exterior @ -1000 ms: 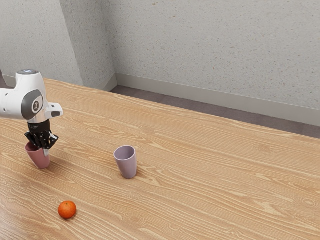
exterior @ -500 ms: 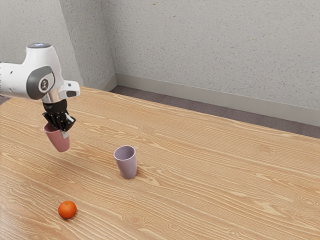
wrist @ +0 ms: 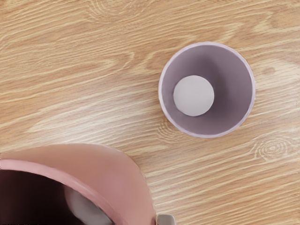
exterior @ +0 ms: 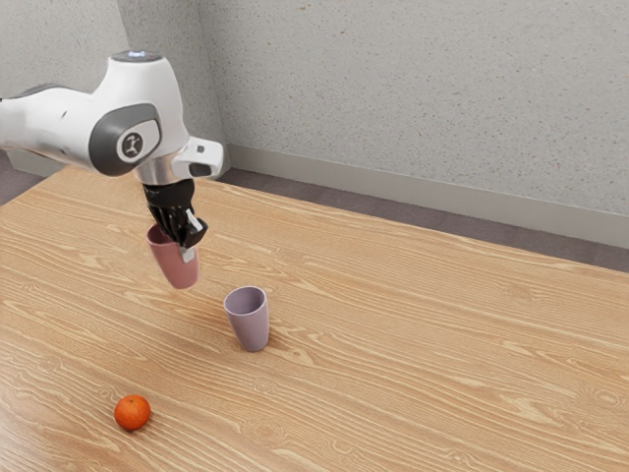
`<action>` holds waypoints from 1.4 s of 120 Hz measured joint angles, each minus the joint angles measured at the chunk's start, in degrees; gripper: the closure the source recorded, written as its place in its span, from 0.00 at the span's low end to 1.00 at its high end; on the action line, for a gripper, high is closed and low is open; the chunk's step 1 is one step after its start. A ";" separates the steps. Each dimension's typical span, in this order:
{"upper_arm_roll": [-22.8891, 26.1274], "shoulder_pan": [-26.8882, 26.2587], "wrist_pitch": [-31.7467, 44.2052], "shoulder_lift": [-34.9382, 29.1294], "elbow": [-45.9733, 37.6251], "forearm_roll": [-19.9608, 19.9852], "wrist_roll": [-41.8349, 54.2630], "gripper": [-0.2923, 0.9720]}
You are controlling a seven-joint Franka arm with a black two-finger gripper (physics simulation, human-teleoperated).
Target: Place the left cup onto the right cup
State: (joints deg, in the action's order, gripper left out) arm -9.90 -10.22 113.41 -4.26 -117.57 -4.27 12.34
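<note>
- Here, a broad wooden table [exterior: 442, 344] with strong grain spans the exterior view; a grey speckled wall stands behind it, with a strip of dark floor along the wall's foot
- A white robot arm [exterior: 118, 128] enters from the exterior view's upper left and bends down over the table; its black gripper [exterior: 182, 231] points downward
- The gripper's fingers are pinched onto the rim of the pink cup [exterior: 175, 264]; the cup hangs directly under the hand, mouth up and slightly tilted, lifted clear of the tabletop
- The purple cup [exterior: 247, 317] stands upright on the table with its mouth open; it sits lower than the pink cup and toward the exterior view's right of it; the two cups are near each other but apart
- In the wrist view, the pink cup [wrist: 93, 173] looms large and soft-edged close under the hand, showing its curved rim and dark inside
- Also in the wrist view, the purple cup [wrist: 206, 89] is seen from straight above; its round pale base shows inside the ring of its rim; bare wood [wrist: 70, 70] lies between it and the pink cup
- A small orange fruit [exterior: 132, 412] rests on the table well apart from both cups, toward the exterior view's lower left
</note>
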 joint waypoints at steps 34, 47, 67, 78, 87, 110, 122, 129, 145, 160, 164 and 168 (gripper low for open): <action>5.43 -2.77 -0.43 3.72 4.47 0.31 -0.57 0.85; 6.24 -4.02 0.95 5.80 5.02 0.68 -0.74 0.85; 6.41 -4.01 2.31 6.83 5.77 0.79 -0.96 0.85; 6.35 -2.25 2.59 6.60 5.60 0.79 -1.05 0.85; 6.32 -0.84 2.71 6.63 5.58 0.77 -1.10 0.85; 6.31 0.16 2.87 6.59 5.35 0.72 -1.23 0.85; 6.31 -0.67 2.91 6.72 5.23 0.71 -1.28 0.85; 6.32 -1.28 2.94 6.93 5.22 0.71 -1.31 0.85; 6.32 -2.09 3.01 7.68 5.22 0.70 -1.37 0.85; 6.31 -1.68 3.28 8.88 5.33 0.62 -1.41 0.85; 6.31 -1.53 3.42 9.32 5.39 0.60 -1.43 0.85; 6.31 -1.42 3.59 9.65 5.43 0.58 -1.44 0.85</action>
State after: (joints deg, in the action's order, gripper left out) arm -3.60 -11.65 116.99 5.39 -112.14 -3.70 10.91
